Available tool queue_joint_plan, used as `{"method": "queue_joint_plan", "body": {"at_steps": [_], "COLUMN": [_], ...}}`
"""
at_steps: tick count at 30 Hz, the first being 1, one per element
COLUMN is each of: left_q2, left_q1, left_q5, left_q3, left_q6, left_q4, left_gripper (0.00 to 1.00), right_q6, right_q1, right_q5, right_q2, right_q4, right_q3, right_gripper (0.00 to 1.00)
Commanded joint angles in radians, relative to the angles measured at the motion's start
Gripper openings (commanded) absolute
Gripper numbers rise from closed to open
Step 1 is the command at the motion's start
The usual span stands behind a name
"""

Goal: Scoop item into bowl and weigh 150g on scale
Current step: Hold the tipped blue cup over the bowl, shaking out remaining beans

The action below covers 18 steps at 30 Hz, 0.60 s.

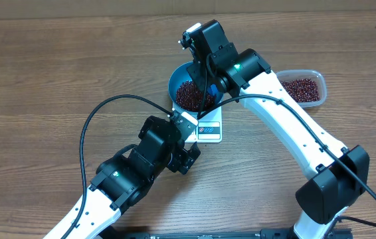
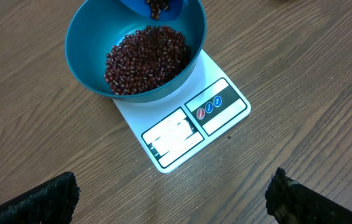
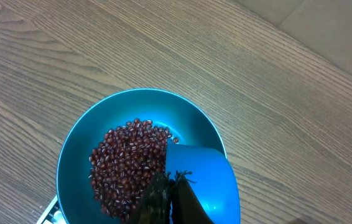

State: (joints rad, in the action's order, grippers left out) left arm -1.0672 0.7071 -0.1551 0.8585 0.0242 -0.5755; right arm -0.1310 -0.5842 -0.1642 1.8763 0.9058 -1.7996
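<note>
The blue bowl (image 1: 183, 79) stands on the white scale (image 1: 209, 130) and holds a heap of dark red-brown beans (image 1: 189, 95). My right gripper (image 3: 173, 176) hangs over the bowl (image 3: 83, 143), shut on the handle of a small blue scoop (image 3: 204, 180). In the left wrist view the scoop (image 2: 157, 7) is tipped over the bowl (image 2: 89, 43) with a few beans in its mouth. My left gripper (image 2: 176, 205) stands open just in front of the scale (image 2: 182, 134), well above bare table, with nothing between its fingers (image 2: 39, 202).
A clear plastic tub (image 1: 302, 87) with more beans sits to the right of the bowl, behind the right arm. The left arm's black cable (image 1: 108, 109) loops over the table to the left. Wooden tabletop lies all round.
</note>
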Motion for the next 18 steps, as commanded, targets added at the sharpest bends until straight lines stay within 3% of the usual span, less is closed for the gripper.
{"method": "queue_joint_plan", "body": {"at_steps": [1, 6, 18], "left_q2": [-0.005, -0.005, -0.005], "left_q1": [-0.002, -0.002, -0.002], "left_q5": [-0.013, -0.012, -0.012], "left_q3": [-0.005, -0.005, -0.005], "left_q6": [-0.013, -0.013, -0.013], "left_q4": [0.003, 0.003, 0.003], "left_gripper": [1.0, 0.99, 0.99], "right_q6": [0.026, 0.147, 0.262], "right_q1": [-0.006, 0.002, 0.089], "right_q5": [-0.011, 0.033, 0.201], "right_q2": [-0.048, -0.048, -0.048], "right_q4": [-0.006, -0.001, 0.0], "right_q3": [-0.042, -0.042, -0.042], "right_gripper": [0.04, 0.04, 0.04]}}
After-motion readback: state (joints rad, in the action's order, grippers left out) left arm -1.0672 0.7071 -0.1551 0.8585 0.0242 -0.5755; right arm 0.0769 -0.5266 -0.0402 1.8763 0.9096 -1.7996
